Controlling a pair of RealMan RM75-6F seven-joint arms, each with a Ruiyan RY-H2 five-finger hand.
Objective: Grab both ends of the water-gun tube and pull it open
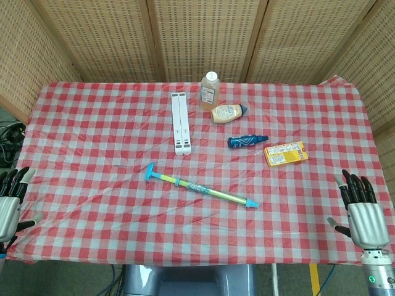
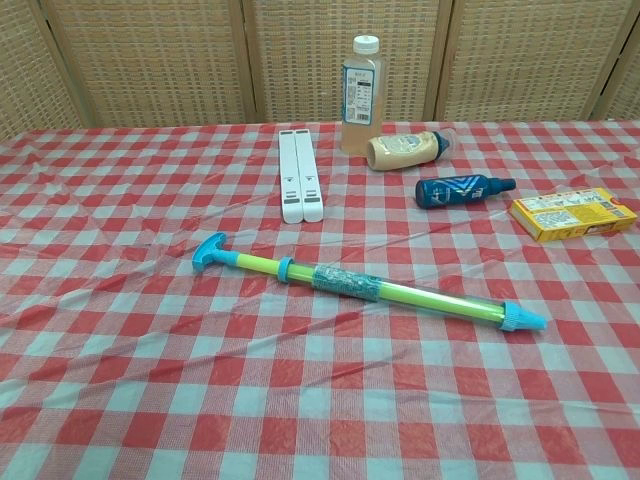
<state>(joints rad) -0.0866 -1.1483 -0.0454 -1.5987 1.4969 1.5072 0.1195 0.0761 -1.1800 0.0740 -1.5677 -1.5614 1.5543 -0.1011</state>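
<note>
The water-gun tube (image 1: 200, 187) (image 2: 365, 284) lies flat on the red checked tablecloth, slanting from its blue T-handle (image 1: 150, 171) (image 2: 210, 251) at the left down to its blue nozzle tip (image 1: 252, 203) (image 2: 524, 319) at the right. Its body is yellow-green with a patterned sleeve in the middle. My left hand (image 1: 11, 200) hovers at the table's near left corner, fingers spread, holding nothing. My right hand (image 1: 362, 211) stands at the near right corner, fingers apart and empty. Both hands are far from the tube. The chest view shows neither hand.
Behind the tube lie a white folded stand (image 1: 180, 122) (image 2: 300, 186), an upright clear bottle (image 1: 210, 90) (image 2: 361, 93), a beige squeeze bottle on its side (image 1: 228, 112) (image 2: 408, 149), a dark blue bottle (image 1: 246, 141) (image 2: 462, 189) and a yellow box (image 1: 286, 153) (image 2: 573, 213). Wicker screens close the back.
</note>
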